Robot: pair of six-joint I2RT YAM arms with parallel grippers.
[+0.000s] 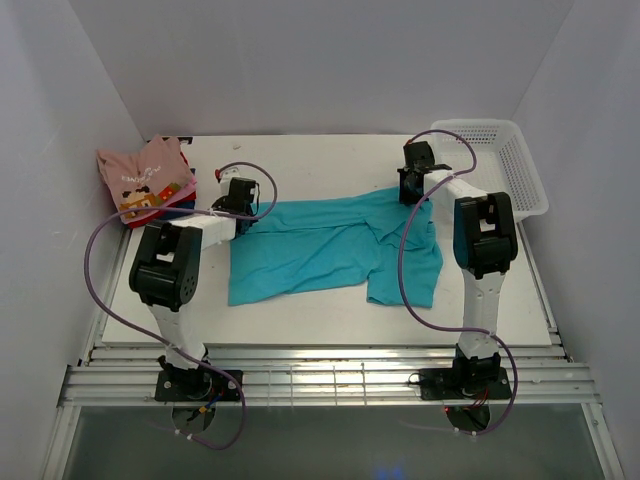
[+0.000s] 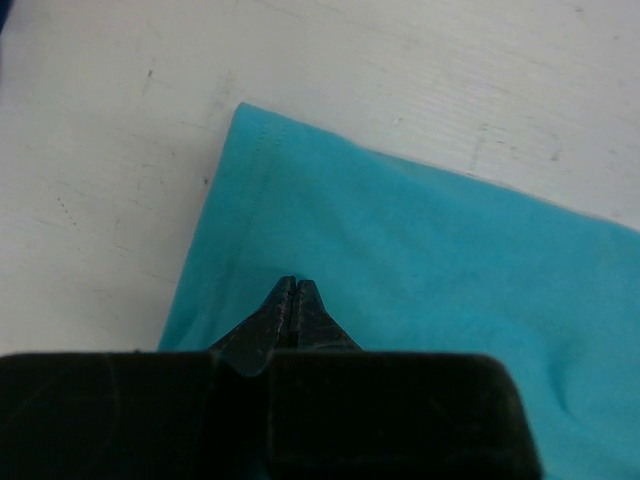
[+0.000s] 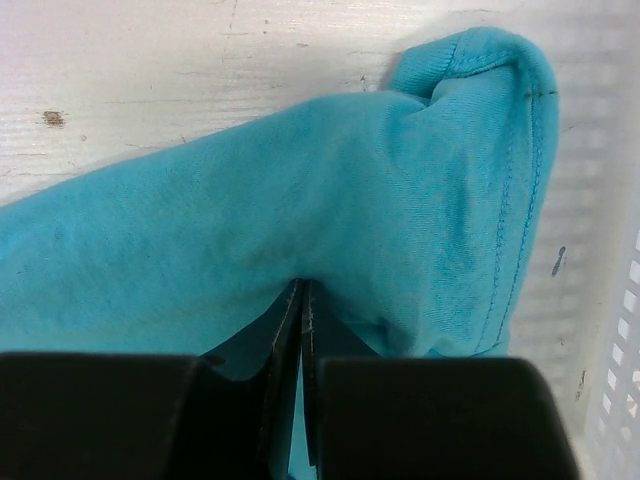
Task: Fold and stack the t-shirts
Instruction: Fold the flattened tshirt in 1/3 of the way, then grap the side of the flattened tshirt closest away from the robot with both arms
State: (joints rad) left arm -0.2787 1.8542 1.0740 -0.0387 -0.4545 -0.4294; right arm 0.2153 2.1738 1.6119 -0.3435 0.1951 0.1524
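Observation:
A plain teal t-shirt [image 1: 320,245] lies spread on the white table, one sleeve toward the front right. My left gripper [image 1: 240,196] is at its far left corner; in the left wrist view the jaws [image 2: 293,283] are shut with their tips on flat teal cloth [image 2: 420,250], and no pucker shows between them. My right gripper [image 1: 414,183] is at the shirt's far right end; in the right wrist view it [image 3: 301,285] is shut on a bunched fold of the teal cloth [image 3: 330,200]. A folded pink shirt with a block graphic [image 1: 143,175] tops a stack at the far left, with a red one [image 1: 186,193] under it.
A white plastic mesh basket [image 1: 500,160] stands at the far right, close to my right gripper; its wall shows in the right wrist view [image 3: 622,300]. White walls close in the table on three sides. Purple cables loop beside both arms.

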